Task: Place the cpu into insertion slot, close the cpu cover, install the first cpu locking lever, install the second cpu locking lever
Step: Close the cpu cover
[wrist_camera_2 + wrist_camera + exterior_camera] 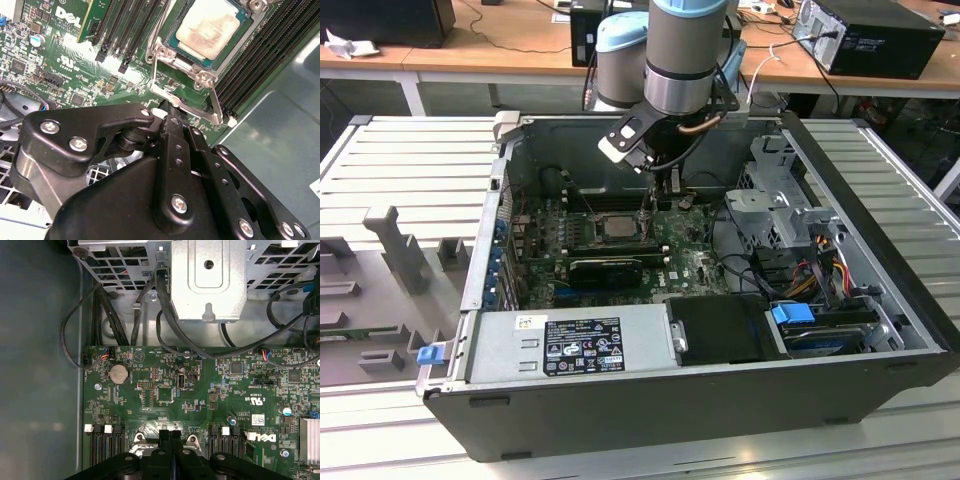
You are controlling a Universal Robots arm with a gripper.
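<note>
We find the cpu (207, 27) lying flat in the insertion slot (590, 228) on the green motherboard (200, 400), its dull silver top facing up with a brownish smear across it. The cpu cover (182, 64) is still open, so that its metal frame stands up off the socket's side near the claw and the chip lies uncovered. Long black memory slots (120, 30) run along both sides of the socket.

The silvery bars just in front of the claw (169, 107) are the raised cover's open frame. We cannot tell whether the claw's tip touches that frame or hangs just above it. In the first wrist view the two black fingers (164, 436) are pressed side by side with no gap between them, and we see nothing gripped between them.

In the exterior view the claw (646, 210) points down at the socket's edge nearer the exterior view's right, under the grey arm (685, 50). The black graphics card (610, 270) lies just beside the socket, and the silver power supply (570, 345) sits near the case's near wall. A metal drive cage (775, 205) stands toward the exterior view's right. The open computer case (880, 200) rests on a grey slatted bench (400, 160).
</note>
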